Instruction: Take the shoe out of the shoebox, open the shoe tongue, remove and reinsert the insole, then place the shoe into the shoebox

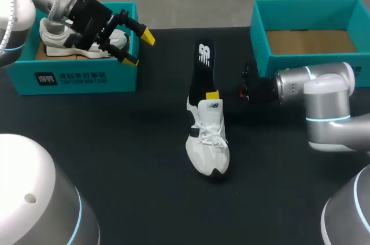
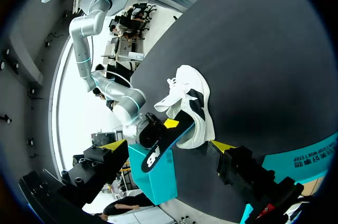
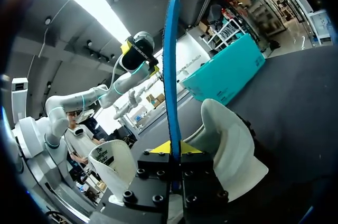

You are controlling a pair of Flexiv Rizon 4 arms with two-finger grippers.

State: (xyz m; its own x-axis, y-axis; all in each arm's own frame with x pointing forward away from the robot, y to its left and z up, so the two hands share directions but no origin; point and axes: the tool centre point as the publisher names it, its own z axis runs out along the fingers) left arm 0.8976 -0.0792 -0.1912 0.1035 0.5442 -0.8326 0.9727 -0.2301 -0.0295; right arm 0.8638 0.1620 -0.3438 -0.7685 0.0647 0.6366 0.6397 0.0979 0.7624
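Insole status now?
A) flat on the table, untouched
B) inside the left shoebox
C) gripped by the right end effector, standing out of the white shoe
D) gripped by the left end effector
C: the thin black foam insole is clamped between the right end effector's fingers and rises from the white lace-up sneaker. The left end effector hangs open and empty over the teal cardboard shoebox.

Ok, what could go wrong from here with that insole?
1. The right fingers pinch the insole around its middle; the free upper part could bend or slip.
2. Nothing steadies the shoe: the left fingers hang open at the left shoebox, so the shoe may slide or tip.
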